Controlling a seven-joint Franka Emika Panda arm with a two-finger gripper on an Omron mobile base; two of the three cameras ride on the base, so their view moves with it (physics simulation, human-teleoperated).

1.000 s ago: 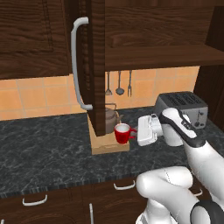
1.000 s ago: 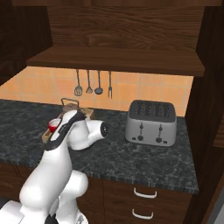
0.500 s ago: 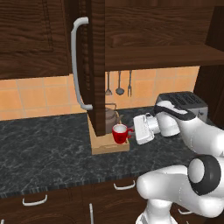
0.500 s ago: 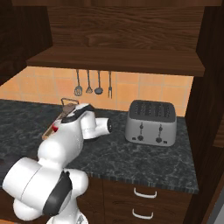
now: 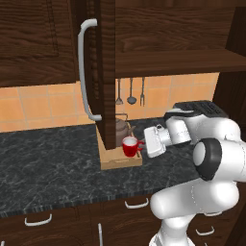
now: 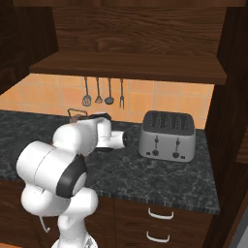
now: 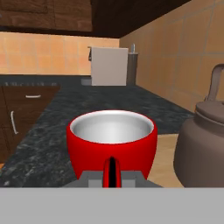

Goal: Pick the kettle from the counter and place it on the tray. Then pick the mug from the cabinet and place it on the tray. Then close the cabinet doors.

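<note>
Dark marbled counter (image 5: 48, 163) carried the tray (image 5: 120, 161), kettle (image 5: 120, 129) already on it. Gripper (image 5: 141, 144) had its jaws pinched on the handle of the mug (image 5: 129, 145), which sat on or just above the tray beside the kettle. Risk, judged: releasing it tilted or nudging the kettle could tip the mug. Cabinet door (image 5: 103, 72) hung open.

Arm bent low, gripper pinched shut at frame centre.
In the left base view the white arm rises from lower right, elbow folded, wrist level, pointing the gripper (image 5: 139, 146) leftward; its jaws clamp the mug (image 5: 129, 146) handle.
</note>
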